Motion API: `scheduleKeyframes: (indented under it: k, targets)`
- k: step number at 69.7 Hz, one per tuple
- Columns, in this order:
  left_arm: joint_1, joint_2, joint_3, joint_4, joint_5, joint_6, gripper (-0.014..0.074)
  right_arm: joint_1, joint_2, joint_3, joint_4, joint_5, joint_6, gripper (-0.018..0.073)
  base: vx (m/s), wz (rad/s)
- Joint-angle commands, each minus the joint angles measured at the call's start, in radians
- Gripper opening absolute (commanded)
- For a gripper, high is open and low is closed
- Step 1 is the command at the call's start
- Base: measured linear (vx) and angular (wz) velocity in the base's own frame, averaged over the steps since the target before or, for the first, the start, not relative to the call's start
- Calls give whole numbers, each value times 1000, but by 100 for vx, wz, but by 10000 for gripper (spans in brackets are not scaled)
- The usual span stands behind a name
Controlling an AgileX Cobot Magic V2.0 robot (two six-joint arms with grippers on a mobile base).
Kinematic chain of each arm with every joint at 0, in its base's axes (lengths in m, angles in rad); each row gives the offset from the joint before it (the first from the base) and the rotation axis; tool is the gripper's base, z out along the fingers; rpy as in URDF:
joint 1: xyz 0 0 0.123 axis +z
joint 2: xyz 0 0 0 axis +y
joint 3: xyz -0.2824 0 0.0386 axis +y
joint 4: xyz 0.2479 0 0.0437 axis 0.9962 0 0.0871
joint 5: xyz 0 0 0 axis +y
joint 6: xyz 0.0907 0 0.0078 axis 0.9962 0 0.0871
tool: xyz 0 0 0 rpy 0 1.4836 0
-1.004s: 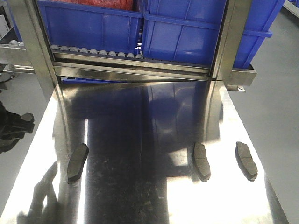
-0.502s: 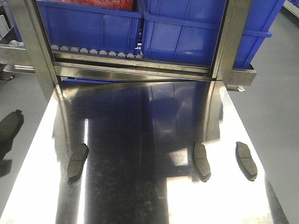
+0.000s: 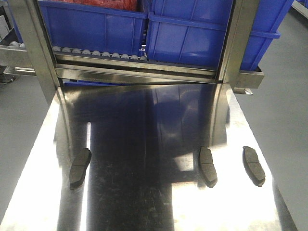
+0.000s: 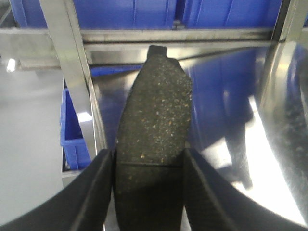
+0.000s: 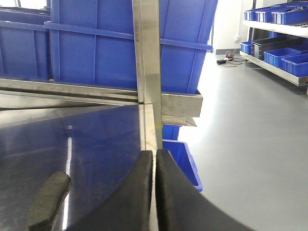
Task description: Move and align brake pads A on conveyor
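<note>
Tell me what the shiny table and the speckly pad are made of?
The tabletop looks like polished steel: silvery, mirror-bright, reflecting the blue bins, with fine scratches. The brake pad in the left gripper looks like a pressed gritty compound, matte dark grey with pale flecks; hard to be sure.

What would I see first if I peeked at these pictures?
Probably the big blue bins at the back, mirrored in the shiny steel tabletop. Next, three dark brake pads lying on that tabletop near its front, one at the picture's left and two at its right. Close up in the left wrist view, the left gripper pinches a fourth brake pad.
</note>
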Motion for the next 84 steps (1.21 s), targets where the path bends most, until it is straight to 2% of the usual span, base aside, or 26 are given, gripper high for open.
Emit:
scheduleKeyframes:
  k: [1,84]
  targets:
    - [-3,-8,-30,-20,-109,-12,114,-7,-14,16,-7,-78,0,-6,0,0]
    - [-3,-8,-31,-19,-99,-12,114,-7,-14,17,-7,-79,0,-6,0,0]
